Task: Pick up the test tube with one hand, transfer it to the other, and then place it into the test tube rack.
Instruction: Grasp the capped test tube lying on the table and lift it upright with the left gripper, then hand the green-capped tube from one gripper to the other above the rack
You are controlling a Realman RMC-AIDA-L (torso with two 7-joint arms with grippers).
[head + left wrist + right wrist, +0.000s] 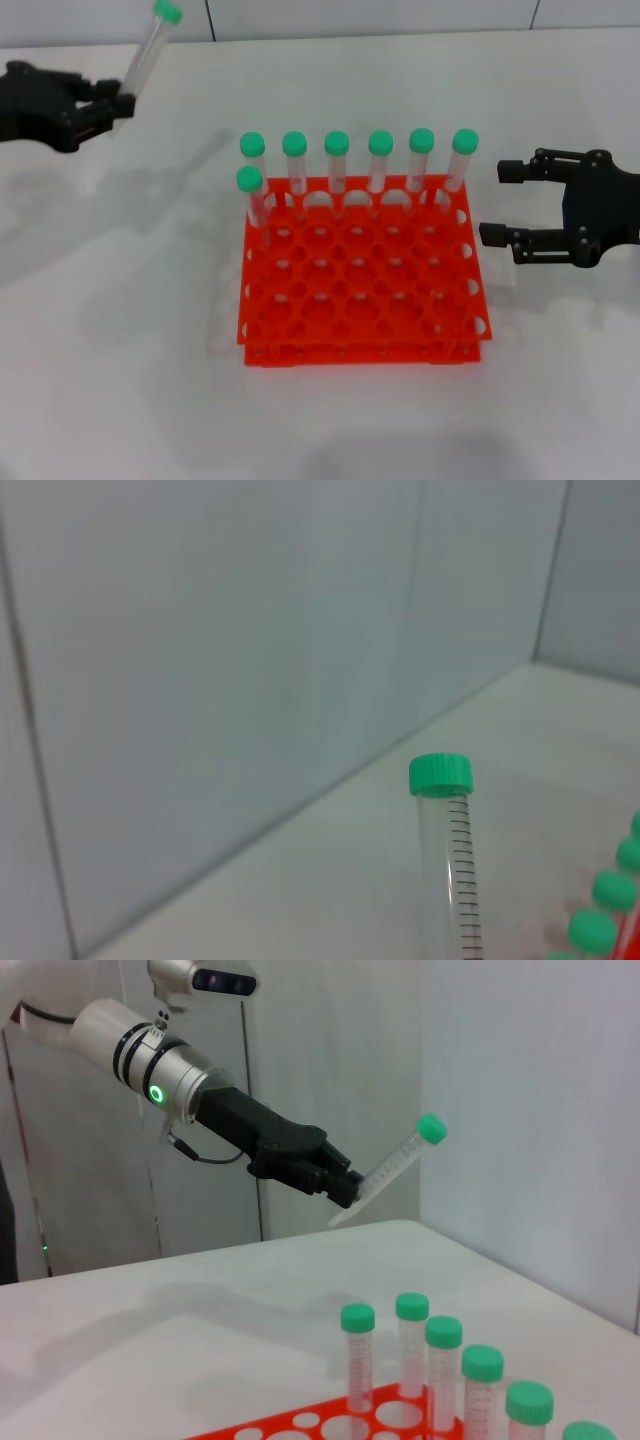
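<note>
My left gripper is shut on the lower end of the test tube, a slim clear tube with a green cap, held tilted above the table at the far left. The tube also shows in the left wrist view and in the right wrist view, where the left gripper with its green wrist light holds it. The orange-red test tube rack stands mid-table with several green-capped tubes along its back row. My right gripper is open and empty, just right of the rack.
One more capped tube stands in the rack's second row at its left. The white table reaches a pale back wall. The rack's other holes hold nothing.
</note>
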